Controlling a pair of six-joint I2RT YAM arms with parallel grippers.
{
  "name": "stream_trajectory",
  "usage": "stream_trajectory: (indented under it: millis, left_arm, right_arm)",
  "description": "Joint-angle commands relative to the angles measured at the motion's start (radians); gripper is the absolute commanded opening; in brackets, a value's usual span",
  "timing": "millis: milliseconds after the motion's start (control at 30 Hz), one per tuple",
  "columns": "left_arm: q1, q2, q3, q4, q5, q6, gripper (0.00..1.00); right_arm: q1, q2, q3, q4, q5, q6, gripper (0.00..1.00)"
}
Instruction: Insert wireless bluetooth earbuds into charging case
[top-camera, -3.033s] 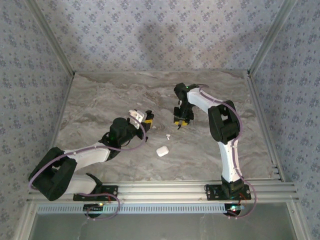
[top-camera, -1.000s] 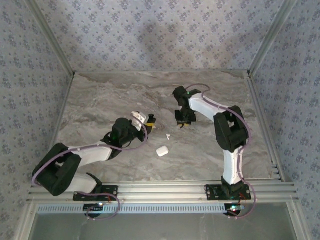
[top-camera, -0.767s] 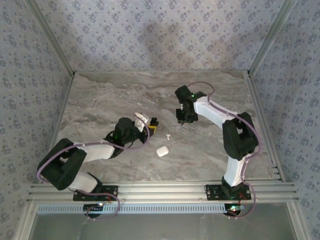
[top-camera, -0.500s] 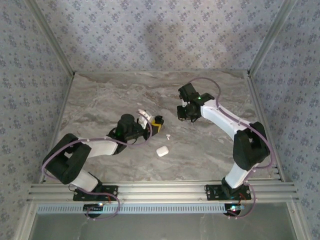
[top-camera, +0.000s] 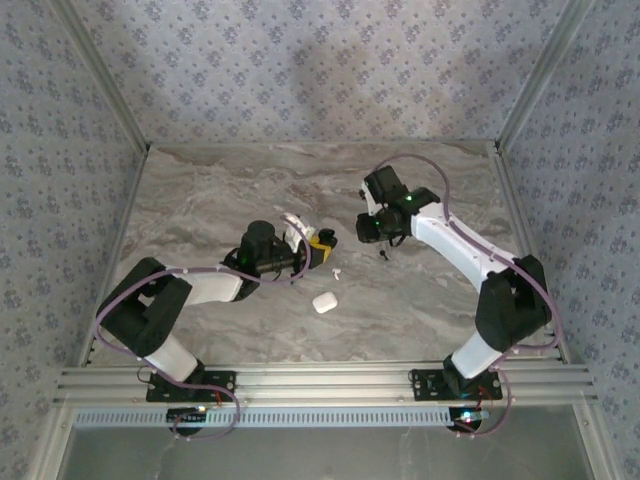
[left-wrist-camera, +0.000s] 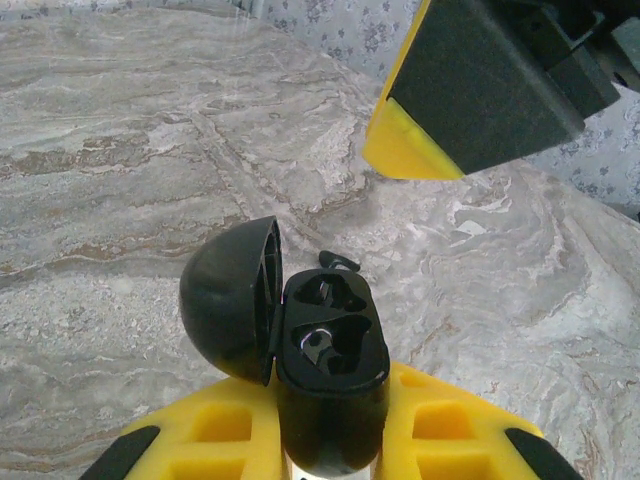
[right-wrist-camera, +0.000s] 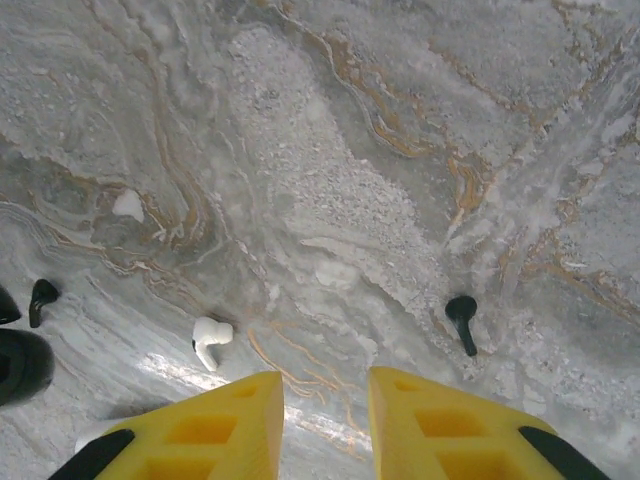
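My left gripper (left-wrist-camera: 330, 432) is shut on a black charging case (left-wrist-camera: 330, 345) held upright, its lid swung open to the left and both sockets looking empty. A black earbud (left-wrist-camera: 340, 262) lies on the table just beyond it. The white charging case (top-camera: 323, 301) sits shut on the marble, with one white earbud (top-camera: 336, 271) (right-wrist-camera: 210, 340) lying loose above it. My right gripper (right-wrist-camera: 325, 385) hangs open over bare marble, the white earbud to its left. A second black earbud (right-wrist-camera: 462, 320) (top-camera: 383, 254) lies to its right.
The marble table (top-camera: 200, 200) is ringed by patterned walls and an aluminium rail (top-camera: 320, 380) at the near edge. The two grippers hang close together at mid-table; the right gripper's finger (left-wrist-camera: 480, 90) looms at the top right of the left wrist view.
The left gripper has carried the black case rightward toward mid-table. The right arm has risen, its jaws closing a little. A black earbud now lies below it.
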Motion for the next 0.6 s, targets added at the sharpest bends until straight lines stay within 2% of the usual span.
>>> stream_trajectory:
  millis: [0,267,567]
  left_arm:
    - [0.002,-0.033,0.025,-0.039,-0.006,0.018,0.18]
    - [0.003,-0.047,0.022,-0.068,-0.001,0.03,0.18]
    - [0.003,-0.06,0.022,-0.101,-0.017,0.053,0.18]
  right_arm:
    - [-0.033,0.082,0.087,-0.181,-0.014,-0.038,0.32]
    - [-0.132,0.275,0.222,-0.387,-0.041,-0.128,0.38]
    - [-0.173,0.431,0.314,-0.404,-0.071,-0.183,0.43]
